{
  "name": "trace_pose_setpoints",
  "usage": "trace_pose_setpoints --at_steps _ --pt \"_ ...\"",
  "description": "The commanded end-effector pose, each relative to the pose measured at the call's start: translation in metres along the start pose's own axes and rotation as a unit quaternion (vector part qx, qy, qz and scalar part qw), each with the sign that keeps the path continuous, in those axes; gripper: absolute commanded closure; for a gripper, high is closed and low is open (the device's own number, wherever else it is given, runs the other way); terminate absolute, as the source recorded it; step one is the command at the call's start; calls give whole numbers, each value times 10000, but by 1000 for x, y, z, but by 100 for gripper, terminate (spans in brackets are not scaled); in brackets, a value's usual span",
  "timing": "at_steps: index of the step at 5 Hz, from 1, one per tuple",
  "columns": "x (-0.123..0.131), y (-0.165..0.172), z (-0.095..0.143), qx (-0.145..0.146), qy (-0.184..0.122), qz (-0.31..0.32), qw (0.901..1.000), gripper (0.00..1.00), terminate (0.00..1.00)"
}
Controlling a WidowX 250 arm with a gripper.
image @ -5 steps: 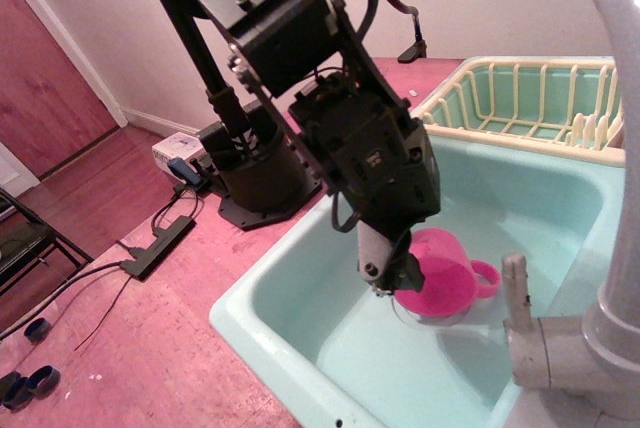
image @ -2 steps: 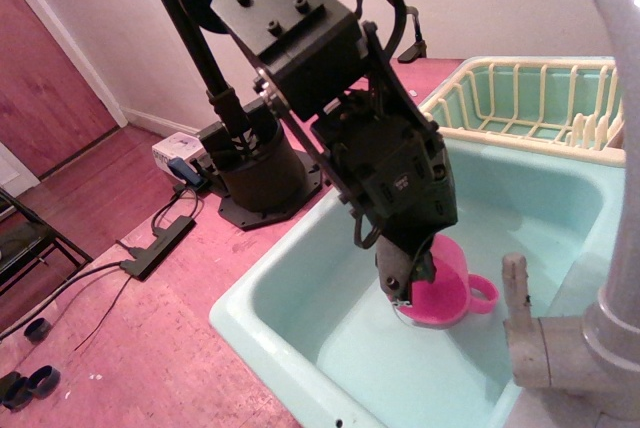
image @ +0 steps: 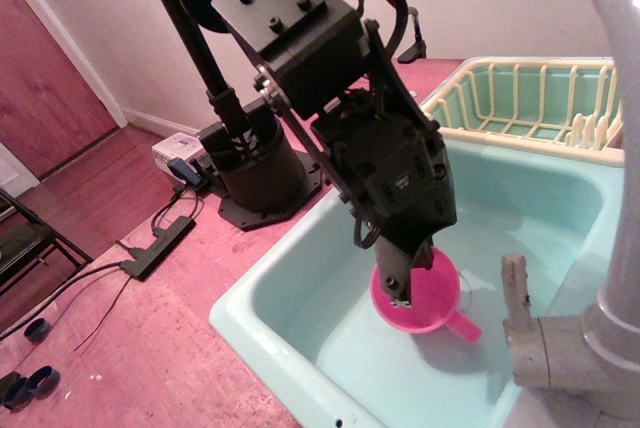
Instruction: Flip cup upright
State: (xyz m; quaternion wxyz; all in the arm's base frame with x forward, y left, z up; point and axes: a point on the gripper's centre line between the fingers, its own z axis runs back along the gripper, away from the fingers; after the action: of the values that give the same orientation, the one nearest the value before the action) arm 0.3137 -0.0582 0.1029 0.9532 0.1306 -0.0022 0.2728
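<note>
The bright pink cup [image: 432, 300] is in the turquoise sink [image: 290, 283]. Its round opening faces up towards the camera, and its handle [image: 463, 328] points to the lower right. My black gripper [image: 400, 288] reaches down from the upper left. It is shut on the cup's near-left rim, with one finger [image: 396, 276] showing over the opening. The cup looks slightly lifted or tilted. Whether it touches the sink floor cannot be told.
A cream and green dish rack [image: 520, 98] stands behind the sink at the upper right. A grey faucet [image: 605, 198] with a tap lever [image: 515, 288] rises at the right edge, close to the cup. The arm's base [image: 255, 178] and cables [image: 150, 243] lie on the pink counter to the left.
The cup has turned from mouth-down with the handle to the right to mouth-up with the handle at the lower right. The gripper has closed and hardly moved otherwise.
</note>
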Motion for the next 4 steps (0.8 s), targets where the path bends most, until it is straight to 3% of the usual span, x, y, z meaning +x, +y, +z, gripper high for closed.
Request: trace_pose_setpoints --at_steps 1,2,4 --pt "0 -4 10 -607 -5 778 9951 100 0" --pt "-3 -7 12 -889 82 1039 9906 0 0" --pt "-9 3 18 -1002 125 1214 9875 0 0"
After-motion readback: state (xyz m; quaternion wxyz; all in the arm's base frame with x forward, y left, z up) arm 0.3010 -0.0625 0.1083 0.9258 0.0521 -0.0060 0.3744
